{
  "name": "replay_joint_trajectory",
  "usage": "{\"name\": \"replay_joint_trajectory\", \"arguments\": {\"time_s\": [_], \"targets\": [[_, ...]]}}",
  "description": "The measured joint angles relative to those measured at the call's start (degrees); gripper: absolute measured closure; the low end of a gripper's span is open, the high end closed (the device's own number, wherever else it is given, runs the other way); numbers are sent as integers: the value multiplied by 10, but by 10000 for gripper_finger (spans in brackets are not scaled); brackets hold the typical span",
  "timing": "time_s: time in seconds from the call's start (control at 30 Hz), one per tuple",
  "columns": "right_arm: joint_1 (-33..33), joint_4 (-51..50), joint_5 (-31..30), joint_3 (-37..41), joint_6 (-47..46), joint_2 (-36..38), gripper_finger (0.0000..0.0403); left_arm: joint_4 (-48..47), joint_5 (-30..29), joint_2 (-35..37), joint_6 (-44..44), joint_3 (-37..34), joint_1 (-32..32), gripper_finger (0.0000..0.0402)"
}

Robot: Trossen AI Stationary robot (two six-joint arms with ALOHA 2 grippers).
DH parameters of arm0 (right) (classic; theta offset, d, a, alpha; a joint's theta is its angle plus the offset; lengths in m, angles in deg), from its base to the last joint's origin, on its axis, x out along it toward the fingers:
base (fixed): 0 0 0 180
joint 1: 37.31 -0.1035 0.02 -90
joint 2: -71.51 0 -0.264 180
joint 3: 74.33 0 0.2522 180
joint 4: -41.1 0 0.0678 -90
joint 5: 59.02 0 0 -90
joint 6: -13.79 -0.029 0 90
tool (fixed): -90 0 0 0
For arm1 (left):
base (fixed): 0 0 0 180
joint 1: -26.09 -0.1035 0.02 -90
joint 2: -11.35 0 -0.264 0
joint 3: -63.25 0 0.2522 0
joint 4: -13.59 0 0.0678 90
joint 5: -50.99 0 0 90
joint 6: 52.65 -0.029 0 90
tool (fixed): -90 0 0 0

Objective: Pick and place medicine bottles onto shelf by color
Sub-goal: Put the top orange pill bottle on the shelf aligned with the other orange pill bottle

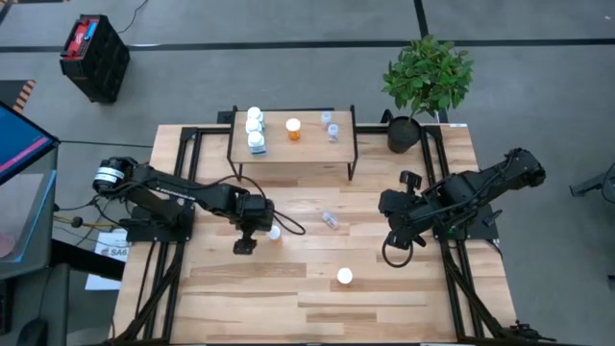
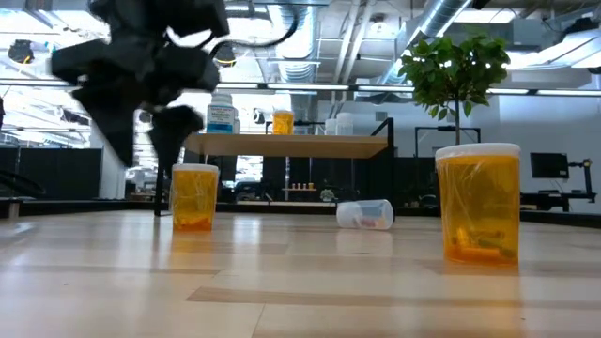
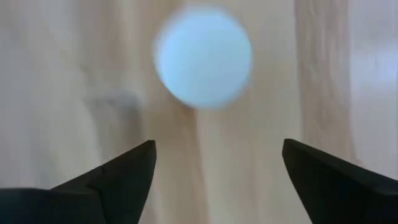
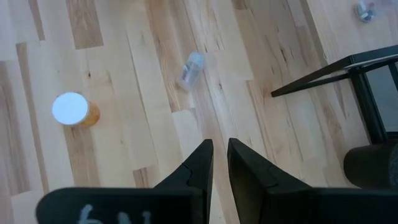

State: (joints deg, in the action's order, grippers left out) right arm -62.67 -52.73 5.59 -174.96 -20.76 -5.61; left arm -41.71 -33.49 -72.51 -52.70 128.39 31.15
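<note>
The left hand hangs over the desk, fingers spread wide and grasping nothing, with an orange bottle's white cap just ahead of them. This looks like the reach for the next pick: the hand needs to drop and centre the fingers around that bottle before closing.

The shelf stands at the desk's far edge, already carrying white bottles at its left, one orange in the middle and clear ones to the right. So the orange bottle probably belongs mid-shelf, where there is room.

A clear bottle lies tipped over mid-desk, near but off the likely path. Another orange bottle stands nearer the front, with open desk around it.

The right hand waits right of centre, clenched and empty.
</note>
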Motion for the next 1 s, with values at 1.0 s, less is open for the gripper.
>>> {"name": "replay_joint_trajectory", "arguments": {"time_s": [1.0], "targets": [[0, -1, 2, 0, 0, 0, 333, 136, -80, -7, -77, -17, 31, 58]]}}
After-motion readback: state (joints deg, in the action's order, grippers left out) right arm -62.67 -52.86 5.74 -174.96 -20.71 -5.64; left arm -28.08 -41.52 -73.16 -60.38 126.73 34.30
